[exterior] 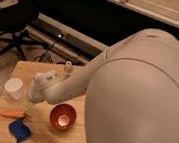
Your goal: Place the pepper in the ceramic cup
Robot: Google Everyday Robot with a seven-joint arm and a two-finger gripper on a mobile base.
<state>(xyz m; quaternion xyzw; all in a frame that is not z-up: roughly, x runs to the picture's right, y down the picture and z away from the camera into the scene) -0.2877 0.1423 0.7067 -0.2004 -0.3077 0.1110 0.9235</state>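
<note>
The orange pepper [12, 113] lies flat near the front left of the wooden table [32, 72]. The white ceramic cup [15, 87] stands upright just behind it, at the table's left edge. My gripper [29, 108] hangs from the white arm [130, 92] and points down, just right of the pepper's end and to the front right of the cup. The arm's bulk hides the right side of the table.
A red-orange bowl [62, 116] stands right of the gripper. A blue object [20, 130] lies at the front edge. A small clear shaker bottle [68, 69] stands at the back. A black office chair [8, 28] is on the floor to the left.
</note>
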